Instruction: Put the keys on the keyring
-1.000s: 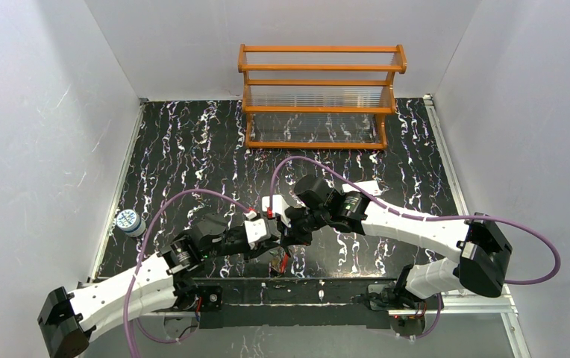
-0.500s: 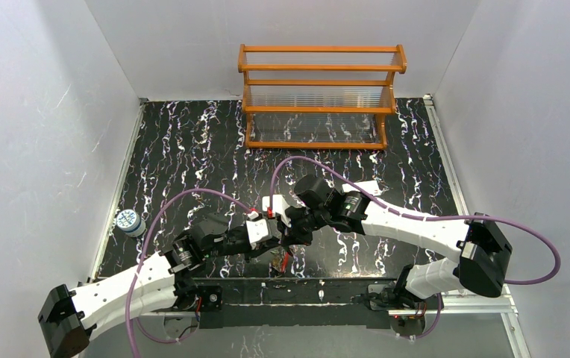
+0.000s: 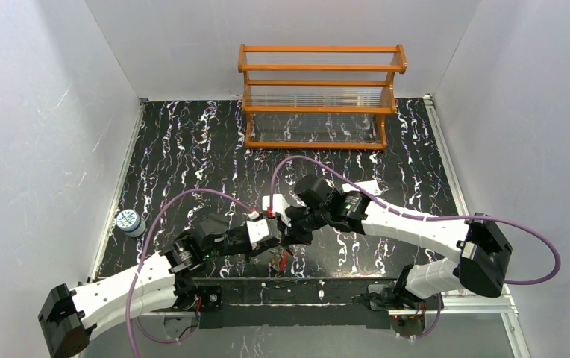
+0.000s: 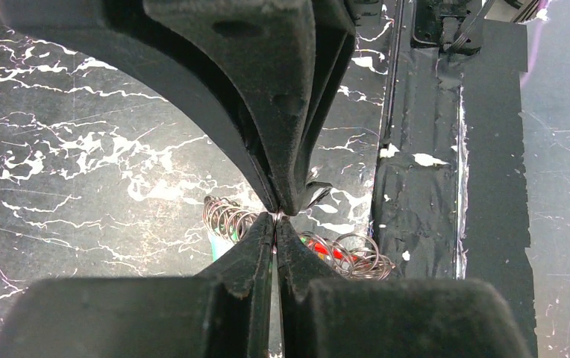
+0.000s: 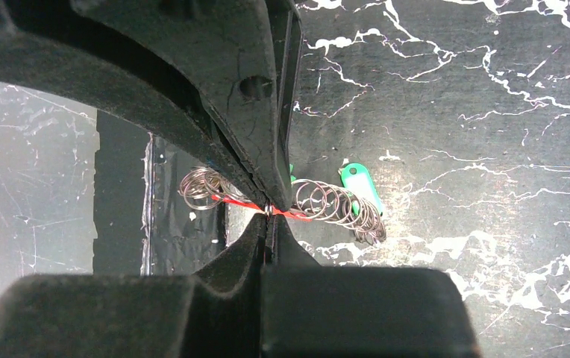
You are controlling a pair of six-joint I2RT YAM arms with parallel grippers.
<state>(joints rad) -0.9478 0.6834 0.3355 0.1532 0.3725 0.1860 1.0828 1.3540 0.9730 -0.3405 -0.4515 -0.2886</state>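
left gripper [image 4: 276,216] is pinched fully together, its matte black curved fingers meeting tip to tip. a tiny metallic glint sits at the tips, but i cannot tell whether anything is caught there. right gripper [image 5: 268,210] is clamped too, nipping the thin red-banded keyring [image 5: 226,199] where a small metal link sits. springy coils of silver wire rings [image 5: 334,203] fan out on either side of that pinch. a green plastic-headed key [image 5: 358,183], oblong and rounded, shows just beside them over the glossy black white-veined table [image 5: 491,112]. the fingers block the middle of the bundle, so i cannot make out other keys. from above, both grippers meet by the table's near edge, centre, and the bundle there is a small smudge of bright red and greenish-yellow.
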